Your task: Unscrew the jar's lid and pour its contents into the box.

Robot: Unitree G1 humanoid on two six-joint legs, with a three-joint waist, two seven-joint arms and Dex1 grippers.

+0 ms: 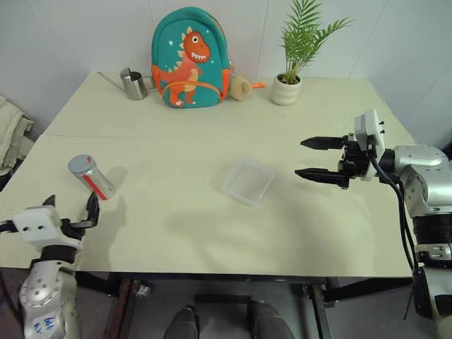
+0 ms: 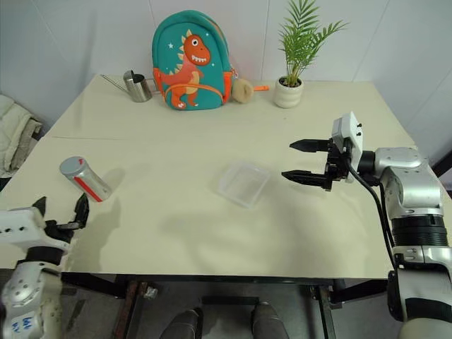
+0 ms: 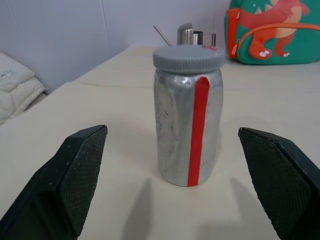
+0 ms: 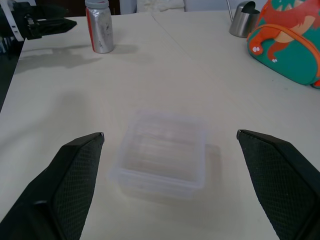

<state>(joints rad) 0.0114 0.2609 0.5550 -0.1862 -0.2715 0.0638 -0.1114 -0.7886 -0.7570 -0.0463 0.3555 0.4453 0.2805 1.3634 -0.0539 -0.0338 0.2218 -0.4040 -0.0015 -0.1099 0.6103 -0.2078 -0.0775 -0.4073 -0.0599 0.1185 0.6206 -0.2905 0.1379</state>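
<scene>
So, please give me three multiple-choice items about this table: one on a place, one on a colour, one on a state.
1. Where does the jar stand?
A. near the left pincer
B. inside the box
C. beside the plant

2. What colour is the stripe on the jar?
A. blue
B. red
C. green

3. What is the state of the lid?
A. lying on the table
B. held by the right pincer
C. on the jar

Answers:
1. A: the jar stands just ahead of the open left pincer, far from the box and the plant.
2. B: the left wrist view shows a red stripe down its side.
3. C: the grey lid sits on top of the jar, and the right pincer is open and empty.
</scene>
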